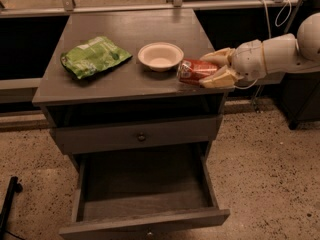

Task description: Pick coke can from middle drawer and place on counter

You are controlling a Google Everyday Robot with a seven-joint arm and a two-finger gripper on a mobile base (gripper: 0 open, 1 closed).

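- Surface: flat grey wooden slab, matte and scuffed, overhanging the cabinet body. It offers no lip, so nothing would stop a round object at the right edge.
- Middle drawer: shallow grey wood with a plank floor and low walls, standing pulled out and holding nothing visible. Anything falling off the front edge of the surface would likely drop into it or onto the floor.
- Arm: smooth white casing, reaching in from beyond the right edge.
- Chip bag: green crinkled foil near the left edge, well apart from the work.
- Bowl: pale, round and shallow, just beside the can. A push further inward could knock it.
- Coke can: red cylinder with a silver end, lying on its side by the right edge near the front right corner. Whether it touches the surface I cannot tell. Released on its side, it may roll off.
- Jaws: cream-coloured, clamped on the coke can, 1 finger on each side.
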